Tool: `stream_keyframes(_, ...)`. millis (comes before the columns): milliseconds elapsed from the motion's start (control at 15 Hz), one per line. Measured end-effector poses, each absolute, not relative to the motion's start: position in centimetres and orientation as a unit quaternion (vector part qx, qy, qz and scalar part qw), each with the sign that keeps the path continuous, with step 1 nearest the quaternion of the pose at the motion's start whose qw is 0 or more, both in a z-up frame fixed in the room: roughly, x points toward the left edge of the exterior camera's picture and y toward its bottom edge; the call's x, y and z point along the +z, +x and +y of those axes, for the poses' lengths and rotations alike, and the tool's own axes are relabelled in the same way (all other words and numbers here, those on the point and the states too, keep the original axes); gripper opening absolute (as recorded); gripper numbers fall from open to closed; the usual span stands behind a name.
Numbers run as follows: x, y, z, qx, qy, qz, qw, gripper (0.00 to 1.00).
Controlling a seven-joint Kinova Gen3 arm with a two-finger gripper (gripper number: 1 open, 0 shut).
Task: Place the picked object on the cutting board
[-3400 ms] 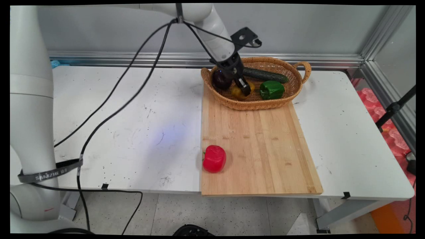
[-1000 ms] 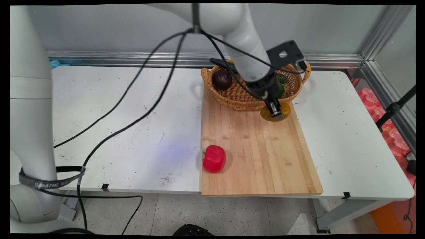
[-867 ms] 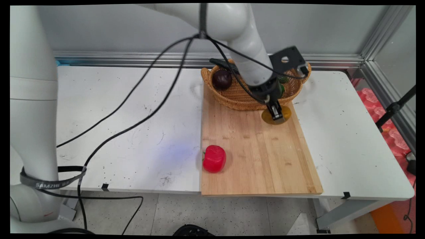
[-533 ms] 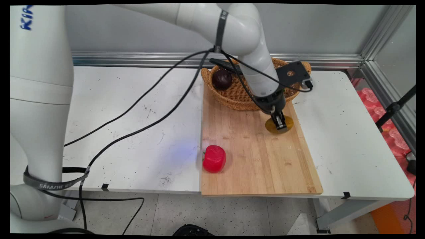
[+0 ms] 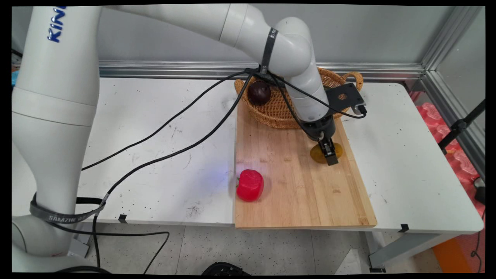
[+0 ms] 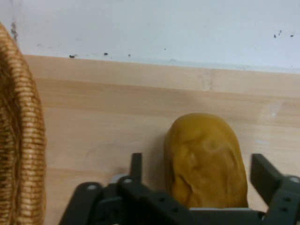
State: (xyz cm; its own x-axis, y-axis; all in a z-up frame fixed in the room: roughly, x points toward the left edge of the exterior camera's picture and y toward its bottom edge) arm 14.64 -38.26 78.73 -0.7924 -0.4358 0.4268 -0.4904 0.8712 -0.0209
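A yellow-brown potato [image 5: 336, 149] lies on the right part of the wooden cutting board [image 5: 294, 197], just in front of the wicker basket [image 5: 271, 121]. My gripper [image 5: 330, 156] stands over the potato, pointing down. In the hand view the potato [image 6: 204, 159] sits on the board between the two fingers of the gripper [image 6: 198, 161]. The left finger [image 6: 136, 164] is a clear gap away from it and the right finger [image 6: 262, 171] is just off its side, so the gripper is open. The basket's wall [image 6: 23, 140] fills that view's left edge.
A dark purple round vegetable [image 5: 259, 92] lies in the basket's left end; the arm hides part of the rest of the basket. A red bell pepper [image 5: 250, 185] sits at the board's near left edge. Black cables hang over the white table [image 5: 155, 128].
The gripper carried the potato out of the basket, towards the near right, and lowered it onto the board. The fingers now stand apart from it.
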Motion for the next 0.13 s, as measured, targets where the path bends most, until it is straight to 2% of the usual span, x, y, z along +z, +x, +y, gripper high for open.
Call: stream_keyframes(133,79.09,14.67,-38.36,0.068,0.241,-0.944,0.213,1.00)
